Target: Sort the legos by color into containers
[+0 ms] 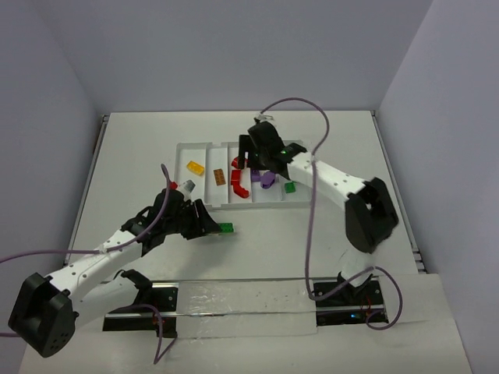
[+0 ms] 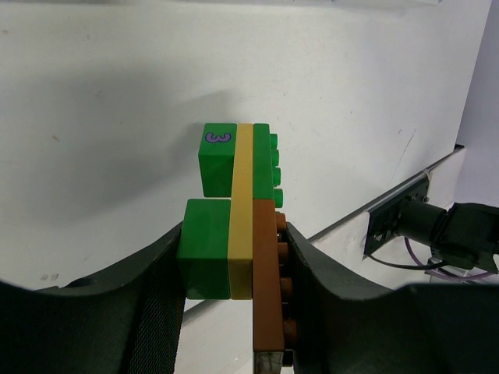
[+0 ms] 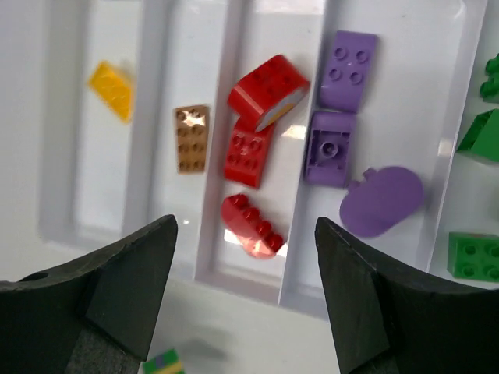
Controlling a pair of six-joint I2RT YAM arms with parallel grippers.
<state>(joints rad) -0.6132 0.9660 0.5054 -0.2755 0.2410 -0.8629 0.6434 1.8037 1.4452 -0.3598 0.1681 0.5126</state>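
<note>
My left gripper [image 1: 214, 226] [image 2: 234, 249] is shut on a stuck-together stack of green, yellow and orange-brown legos [image 2: 234, 210], held over the table in front of the tray; its green end shows in the top view [image 1: 227, 228]. The white five-compartment tray [image 1: 204, 147] [image 3: 234, 282] holds a yellow lego [image 3: 115, 89], an orange-brown lego [image 3: 191, 138], three red legos [image 3: 248, 152], three purple legos [image 3: 327, 148] and green legos [image 3: 473, 255], one colour per compartment. My right gripper [image 1: 261, 161] [image 3: 245, 234] is open and empty, hovering above the tray's red and purple compartments.
A purple cable [image 1: 312, 202] loops from the right arm across the table's right side. Another cable [image 1: 164, 195] arcs over the left arm. A metal rail [image 2: 405, 199] runs along the table edge. Grey walls close in the table on three sides.
</note>
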